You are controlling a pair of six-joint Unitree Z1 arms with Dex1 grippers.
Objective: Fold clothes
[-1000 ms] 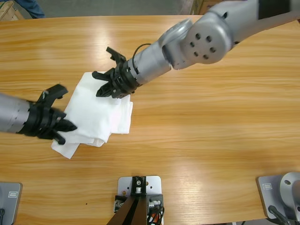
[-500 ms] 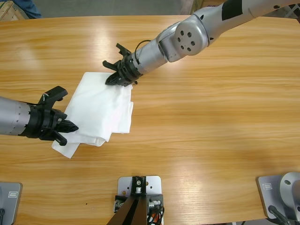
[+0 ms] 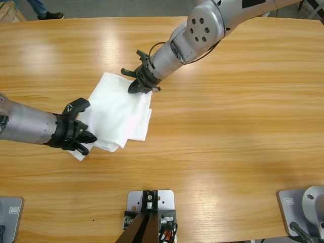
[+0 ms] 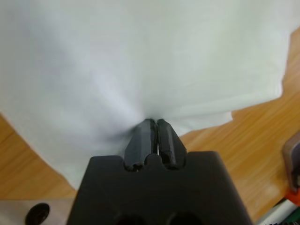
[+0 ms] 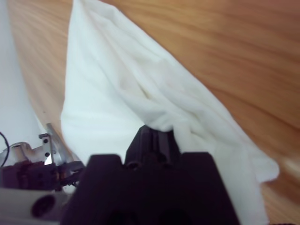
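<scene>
The white T-shirt lies folded into a small, thick bundle on the long wooden table, left of the middle. It sits a bit crooked, with one corner pointing up and away and another pointing down toward the near edge. A thin layer pokes out under it at the lower left.

The left gripper comes in from the left side. In the left wrist view its two black jaws are pressed tight together and they press down on the cloth, which puckers right at the tips. The white cloth fills most of that view, and a strip of table shows at the right.

The right gripper reaches down from the top of the high view on a big silver arm. It presses down on the upper right edge of the shirt. In the right wrist view the jaws are squeezed closed and a lump of cloth bunches up over them, raised a little off the wood. The left gripper shows small in the bottom left corner of that view.

Someone's shoe peeks in at the far edge, past the table
</scene>
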